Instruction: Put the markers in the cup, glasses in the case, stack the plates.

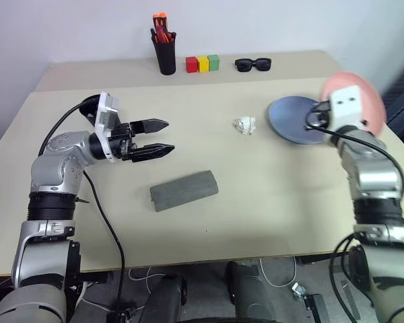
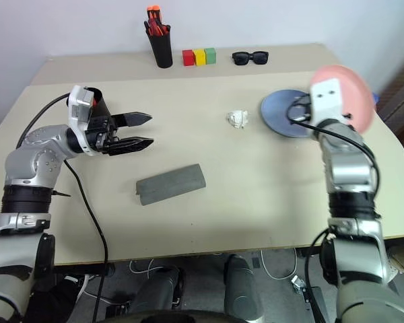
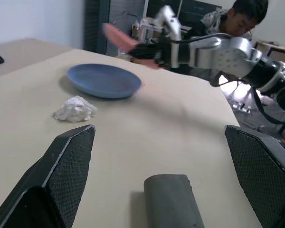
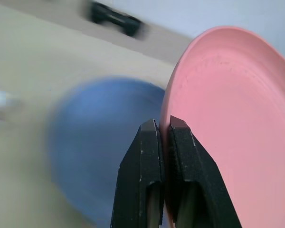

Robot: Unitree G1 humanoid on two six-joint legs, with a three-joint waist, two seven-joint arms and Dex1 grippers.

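My right gripper (image 4: 164, 124) is shut on the rim of the salmon pink plate (image 1: 367, 101). It holds the plate tilted in the air, just right of the light blue plate (image 1: 293, 120), which lies flat on the table. My left gripper (image 1: 170, 136) hovers open and empty over the left half of the table, pointing right. The grey case (image 1: 184, 190) lies closed on the table, below and a little right of the left gripper. The markers, the cup and the glasses are in view.
A crumpled white wad (image 1: 244, 125) lies left of the blue plate. Along the back edge stand a black pen pot (image 1: 165, 52) with red-orange pens, three coloured blocks (image 1: 202, 64) and black sunglasses (image 1: 253, 64). A person (image 3: 237, 16) sits beyond the table's right side.
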